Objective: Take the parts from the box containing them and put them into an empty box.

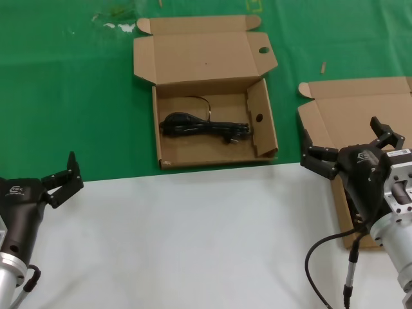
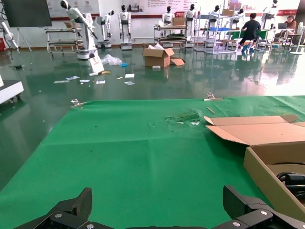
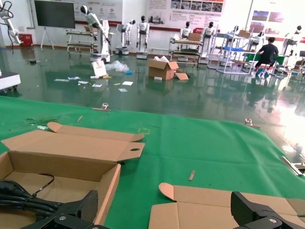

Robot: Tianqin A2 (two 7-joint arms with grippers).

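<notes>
We see 1 power cord (image 1: 203, 126) lying coiled inside the holed-lid box (image 1: 257, 138), which sits on the green surface (image 1: 64, 96). Right of that box, our right gripper (image 1: 351, 145) hangs released over the second box (image 1: 351, 112). Left of the holed-lid box and nearer us, our left gripper (image 1: 63, 180) waits released, holding nothing.

Two cardboard boxes (image 1: 206, 96) (image 1: 360, 106), one cord bundle (image 1: 203, 127), two tools (image 1: 61, 179) (image 1: 351, 149)
</notes>
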